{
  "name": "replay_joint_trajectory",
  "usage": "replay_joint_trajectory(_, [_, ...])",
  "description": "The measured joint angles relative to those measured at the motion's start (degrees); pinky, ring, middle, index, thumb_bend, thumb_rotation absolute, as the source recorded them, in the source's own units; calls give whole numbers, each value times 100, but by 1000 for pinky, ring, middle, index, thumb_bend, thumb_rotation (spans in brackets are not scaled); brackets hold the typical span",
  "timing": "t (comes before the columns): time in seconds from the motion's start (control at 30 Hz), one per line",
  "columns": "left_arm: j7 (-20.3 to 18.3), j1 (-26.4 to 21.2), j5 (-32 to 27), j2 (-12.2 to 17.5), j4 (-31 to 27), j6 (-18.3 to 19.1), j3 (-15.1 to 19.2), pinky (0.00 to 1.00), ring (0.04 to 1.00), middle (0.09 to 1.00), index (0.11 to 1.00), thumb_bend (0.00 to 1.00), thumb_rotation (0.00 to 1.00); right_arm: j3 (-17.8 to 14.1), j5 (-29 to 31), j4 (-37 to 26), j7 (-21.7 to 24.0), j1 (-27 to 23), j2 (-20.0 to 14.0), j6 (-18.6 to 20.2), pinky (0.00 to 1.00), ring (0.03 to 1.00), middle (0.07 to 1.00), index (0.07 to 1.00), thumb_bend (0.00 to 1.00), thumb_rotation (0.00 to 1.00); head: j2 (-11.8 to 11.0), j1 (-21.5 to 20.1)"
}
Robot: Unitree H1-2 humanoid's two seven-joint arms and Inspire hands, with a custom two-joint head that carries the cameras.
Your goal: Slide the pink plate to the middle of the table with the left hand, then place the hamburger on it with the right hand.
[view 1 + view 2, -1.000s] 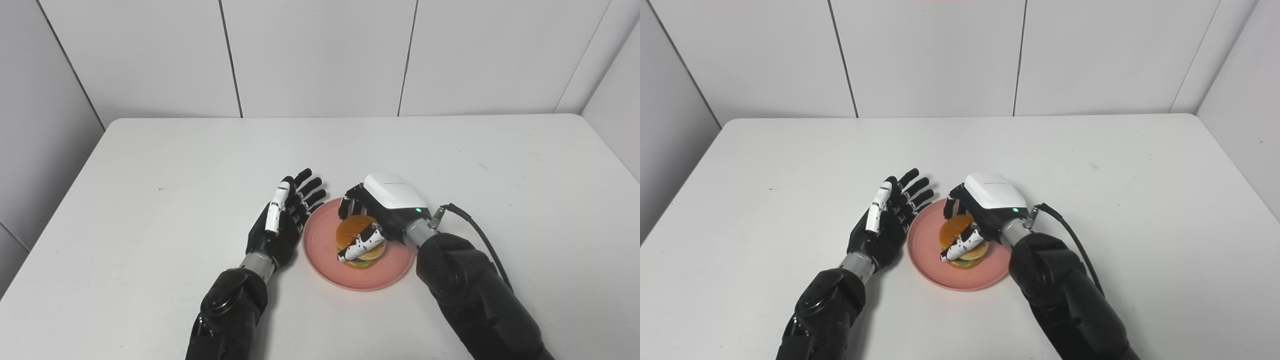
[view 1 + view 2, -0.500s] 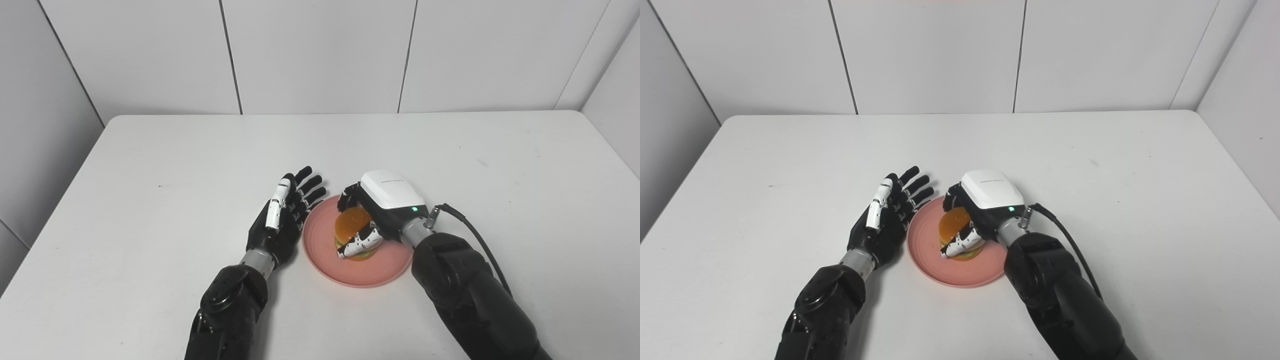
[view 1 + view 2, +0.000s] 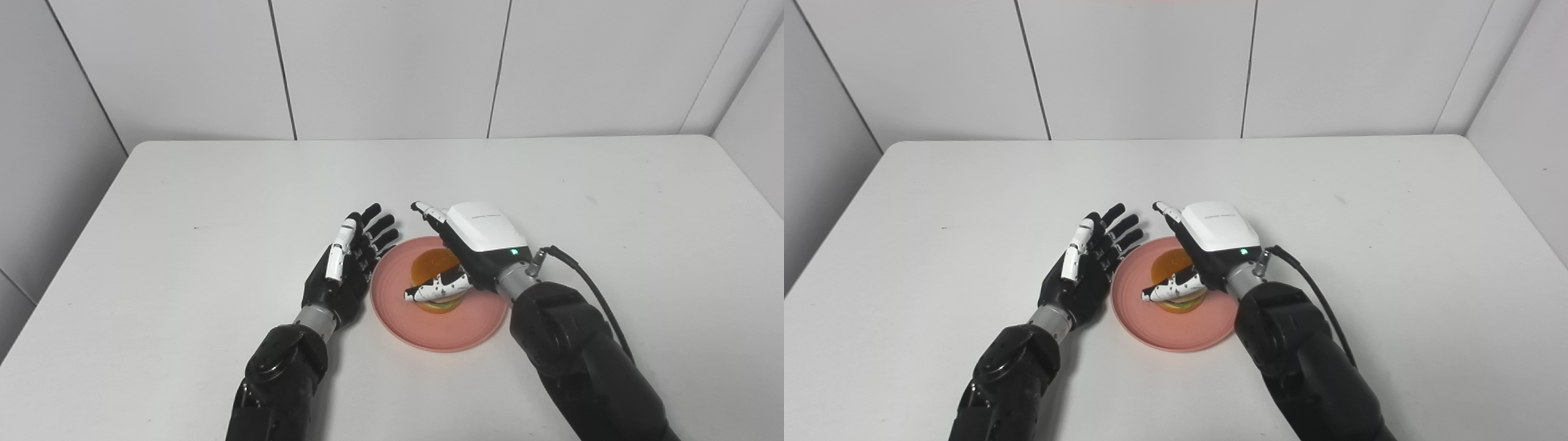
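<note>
The hamburger (image 3: 435, 283) sits on the pink plate (image 3: 438, 327) around the surface's (image 3: 184, 202) middle; right hand (image 3: 474, 248) spread over it; left hand (image 3: 346, 269) spread beside the plate.

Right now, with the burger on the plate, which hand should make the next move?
Right. The right hand has its fingers spread around the hamburger on the pink plate, so it likely only needs to withdraw. The left hand rests open beside the rim.
</note>
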Motion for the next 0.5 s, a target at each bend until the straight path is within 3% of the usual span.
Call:
replay_joint_trajectory(0.13, [1, 0, -11, -2, -2, 6, 11, 913, 929, 916, 917, 329, 1000, -85, -56, -105, 63, -2, 6, 0, 401, 586, 847, 911, 838, 599, -9, -9])
replay_joint_trajectory(0.3, [-1, -1, -13, -6, -4, 11, 27, 907, 903, 908, 912, 340, 1000, -280, -146, -587, 195, -41, 12, 0, 380, 607, 856, 915, 834, 691, -18, -9])
replay_joint_trajectory(0.43, [-4, -1, -5, -3, -6, 11, 20, 901, 899, 907, 918, 351, 1000, -731, 95, -878, 163, -76, 47, 0, 432, 670, 863, 917, 828, 698, -26, -9])
replay_joint_trajectory(0.5, [-4, 0, 5, 8, -16, 10, 11, 895, 897, 906, 917, 357, 1000, -1032, 374, -899, 56, -73, 86, 0, 482, 703, 861, 931, 822, 749, -26, -35])
